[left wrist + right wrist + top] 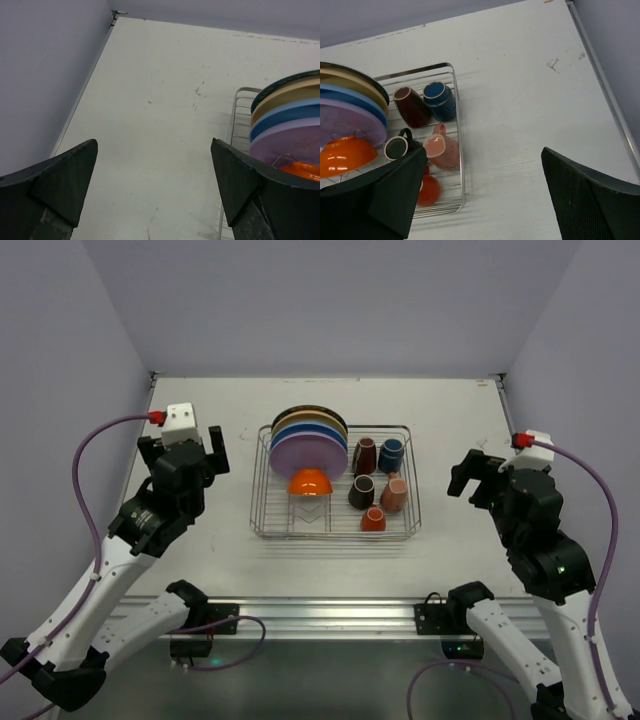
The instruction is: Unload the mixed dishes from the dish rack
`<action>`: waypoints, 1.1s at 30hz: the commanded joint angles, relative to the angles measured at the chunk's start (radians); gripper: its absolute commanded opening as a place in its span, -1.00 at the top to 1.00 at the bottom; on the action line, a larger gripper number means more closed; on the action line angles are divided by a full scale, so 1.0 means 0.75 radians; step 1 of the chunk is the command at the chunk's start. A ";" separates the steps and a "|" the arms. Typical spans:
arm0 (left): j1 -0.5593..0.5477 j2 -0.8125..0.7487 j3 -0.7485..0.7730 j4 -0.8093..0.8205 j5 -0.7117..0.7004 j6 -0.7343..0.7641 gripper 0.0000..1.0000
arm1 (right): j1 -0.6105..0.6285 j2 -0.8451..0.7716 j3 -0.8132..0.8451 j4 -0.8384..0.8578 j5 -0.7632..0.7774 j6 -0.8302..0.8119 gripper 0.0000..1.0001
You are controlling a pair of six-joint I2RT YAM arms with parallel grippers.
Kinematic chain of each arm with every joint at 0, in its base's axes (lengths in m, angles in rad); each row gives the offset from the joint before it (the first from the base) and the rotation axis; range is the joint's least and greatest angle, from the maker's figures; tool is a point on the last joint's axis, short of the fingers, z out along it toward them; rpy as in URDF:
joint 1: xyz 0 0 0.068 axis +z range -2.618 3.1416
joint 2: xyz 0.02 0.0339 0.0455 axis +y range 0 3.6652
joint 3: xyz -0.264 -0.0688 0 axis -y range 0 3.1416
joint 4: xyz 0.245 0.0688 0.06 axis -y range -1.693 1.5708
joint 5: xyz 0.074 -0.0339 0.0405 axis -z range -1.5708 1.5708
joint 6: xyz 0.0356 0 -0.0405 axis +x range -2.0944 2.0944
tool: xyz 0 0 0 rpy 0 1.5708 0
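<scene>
Plates [308, 443] stand on edge in the far-left part of the dish rack [330, 537], seen from above; the orange bowl [310, 482] sits just nearer, and five mugs [362, 492] fill its right half. My left hand [185, 452] hovers over the surface [220, 555] left of the rack, spread wide and empty; my right hand [488, 475] hovers right of it, equally spread. From my left wrist, the rack's far corner shows beyond my fingers [240, 180]. From my right wrist, the maroon mug [411, 106], blue mug [440, 100], black mug [397, 146], pink mug [441, 150] and orange mug [427, 189] lie in the rack.
</scene>
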 commanded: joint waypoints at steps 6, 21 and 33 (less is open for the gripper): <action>0.012 -0.015 0.046 0.006 -0.014 -0.046 -1.00 | 0.005 -0.121 -0.173 0.462 -0.319 0.065 -0.98; 0.012 -0.097 -0.107 -0.068 -0.149 -0.134 -1.00 | 0.537 0.657 0.268 0.445 -0.263 -0.448 -0.95; 0.012 -0.177 -0.220 -0.011 -0.060 -0.140 -1.00 | 0.729 1.255 0.698 0.286 -0.214 -0.978 -0.15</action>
